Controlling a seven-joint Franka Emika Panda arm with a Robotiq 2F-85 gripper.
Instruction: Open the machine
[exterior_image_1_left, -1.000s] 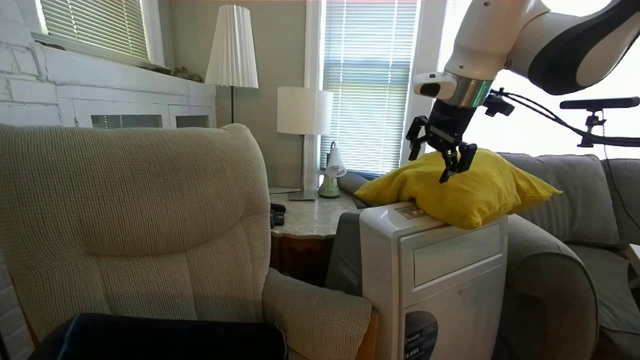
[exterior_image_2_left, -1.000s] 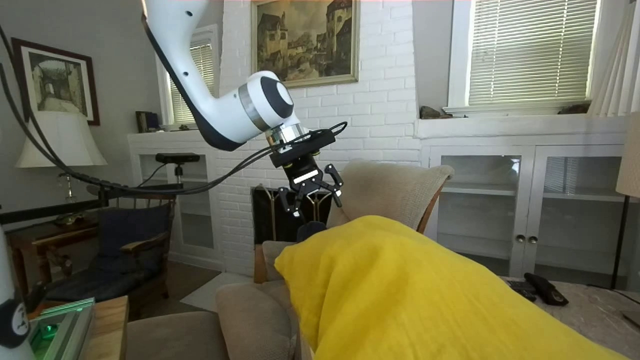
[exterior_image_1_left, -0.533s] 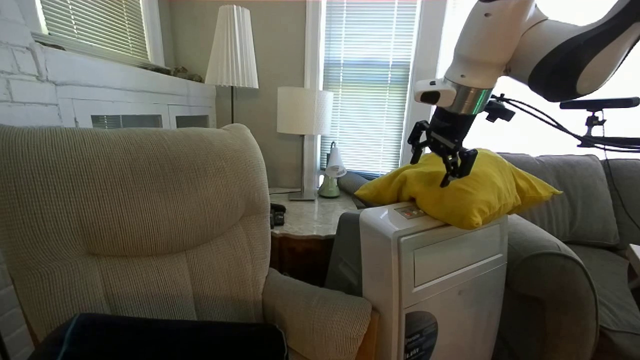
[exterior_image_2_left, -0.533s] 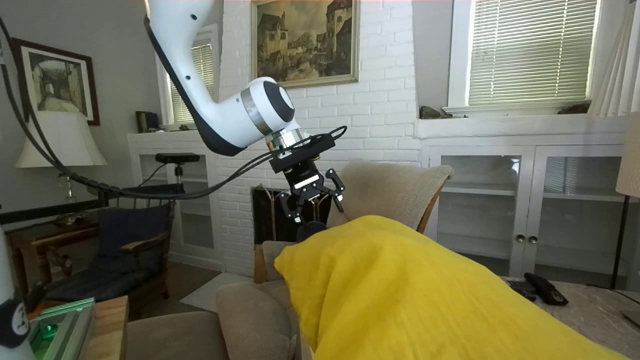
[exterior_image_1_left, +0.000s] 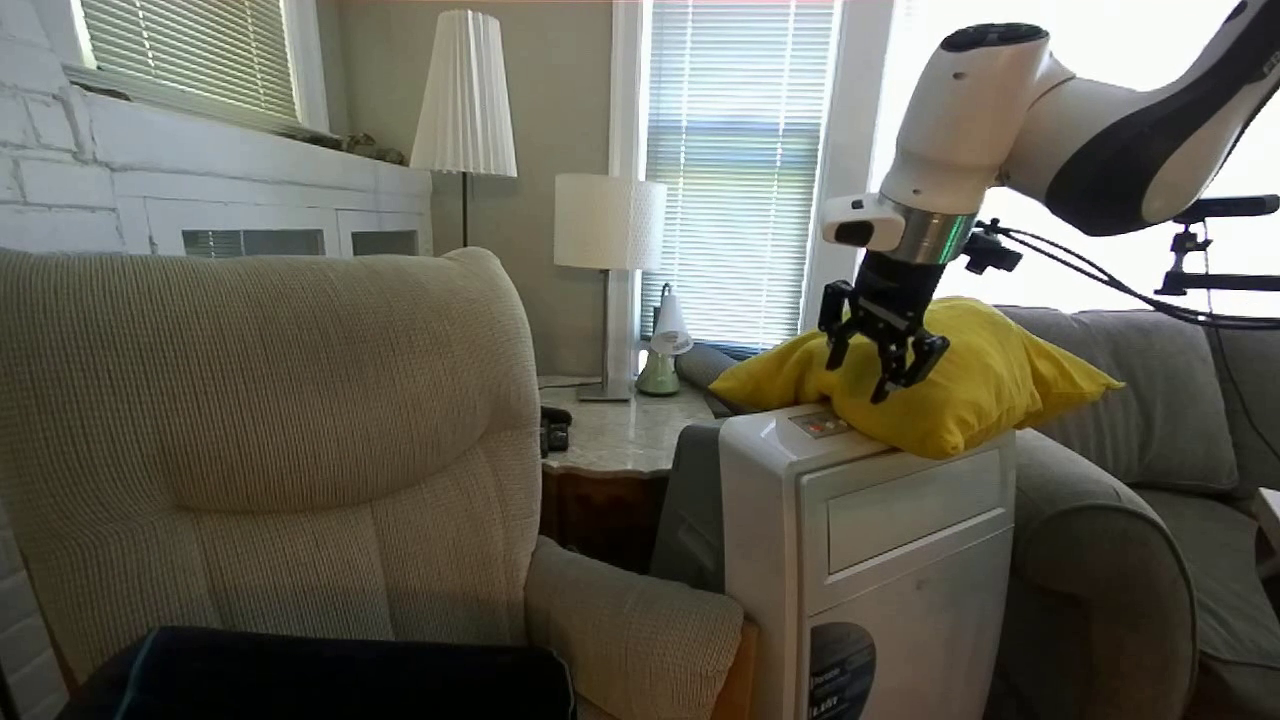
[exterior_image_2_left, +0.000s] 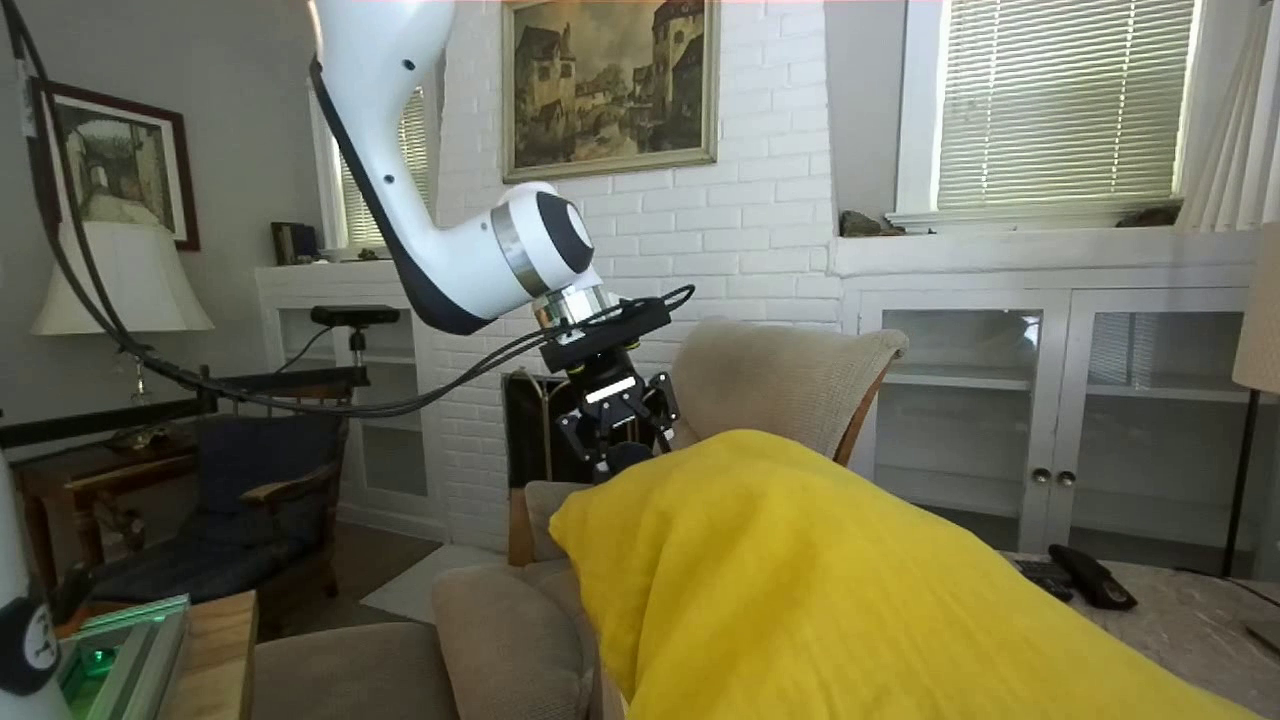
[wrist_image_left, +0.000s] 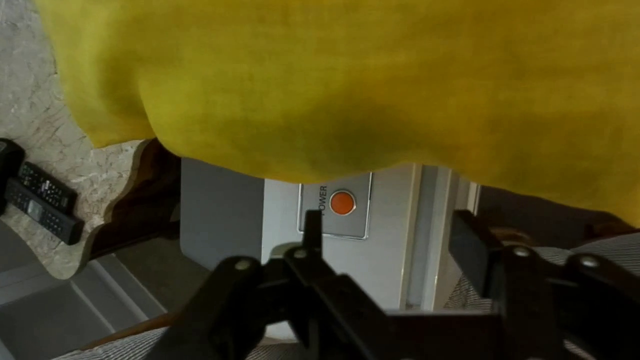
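While a beige armchair (exterior_image_1_left: 350, 400) fills the near left of an exterior view, the machine (exterior_image_1_left: 905, 620), a white boxy appliance, stands upright just beside the chair's armrest (exterior_image_1_left: 635, 620), with a horizontal flap (exterior_image_1_left: 915, 510) across the upper front and a dark rounded label (exterior_image_1_left: 840, 668) below. A robot arm (exterior_image_1_left: 975, 130) holds the pincer (exterior_image_1_left: 858, 380) tilted above the machine, its two fingers (wrist_image_left: 313, 231) spread well apart. In the wrist view, an orange button (wrist_image_left: 342, 202) marked "POWER" on the machine's top shows near one finger. A yellow cushion (exterior_image_1_left: 990, 375) lies over much of that top; whether the pincer touches it cannot be told. Just beyond, a gray sofa (exterior_image_1_left: 1130, 540) stands with one arm beside the machine, and a pale-topped table (exterior_image_1_left: 625, 440) stands behind, carrying two dark remotes (wrist_image_left: 52, 217) side by side. Farther back, a white drum-shaded lamp (exterior_image_1_left: 610, 220) and a small green-based lamp (exterior_image_1_left: 660, 375) stand on the table, a floor lamp (exterior_image_1_left: 465, 100) with a pleated shade rises beyond the armchair, and a tall blind-covered window (exterior_image_1_left: 740, 180) stands at the back.
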